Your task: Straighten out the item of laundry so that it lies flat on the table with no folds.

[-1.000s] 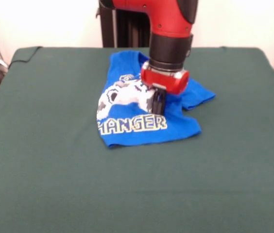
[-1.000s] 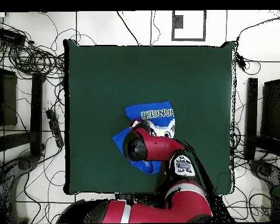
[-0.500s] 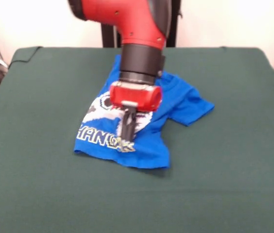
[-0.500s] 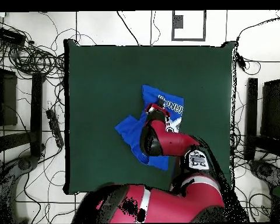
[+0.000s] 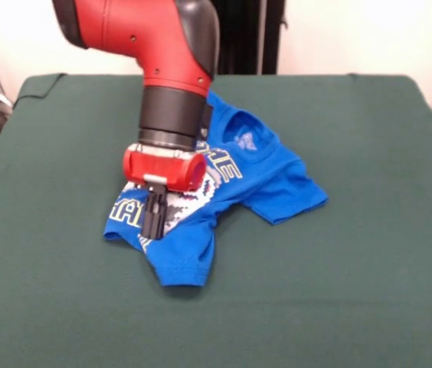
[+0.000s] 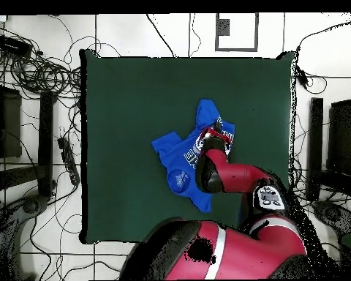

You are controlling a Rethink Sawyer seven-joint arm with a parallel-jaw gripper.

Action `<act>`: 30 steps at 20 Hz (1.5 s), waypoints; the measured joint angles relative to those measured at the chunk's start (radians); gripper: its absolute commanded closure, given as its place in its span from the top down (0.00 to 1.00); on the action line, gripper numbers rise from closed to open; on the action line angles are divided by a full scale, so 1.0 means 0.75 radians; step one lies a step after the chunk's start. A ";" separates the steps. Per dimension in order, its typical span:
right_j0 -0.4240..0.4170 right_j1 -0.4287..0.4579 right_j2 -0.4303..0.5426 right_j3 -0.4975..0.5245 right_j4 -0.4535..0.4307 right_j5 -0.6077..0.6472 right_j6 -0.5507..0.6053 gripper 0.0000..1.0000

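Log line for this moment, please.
end effector: shut on small bright blue printed T-shirt | shirt: bunched, folded, collar showing | surface: dark green felt table | flattening: not done

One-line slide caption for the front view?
Sawyer's gripper shut on the crumpled blue T-shirt, dragging it across the green table; one sleeve spread, collar showing.
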 measured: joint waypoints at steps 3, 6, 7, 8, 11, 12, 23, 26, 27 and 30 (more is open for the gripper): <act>-0.024 0.002 0.023 -0.012 -0.035 0.000 0.000 0.00; -0.028 0.001 0.029 -0.013 -0.043 0.000 0.000 0.00; -0.026 0.001 0.029 -0.013 -0.043 0.000 0.000 0.00; -0.025 0.001 0.029 -0.013 -0.043 0.000 0.000 0.00; -0.025 0.000 0.030 -0.013 -0.043 0.000 0.000 0.00; -0.025 0.000 0.030 -0.013 -0.043 0.001 0.000 0.00; 0.077 -0.154 0.004 0.002 0.038 0.205 0.000 0.00; 0.131 -0.238 -0.001 0.011 0.074 0.329 0.000 0.00; 0.150 -0.275 -0.001 0.014 0.090 0.384 0.000 0.00; 0.179 -0.362 0.001 0.022 0.123 0.508 0.000 0.00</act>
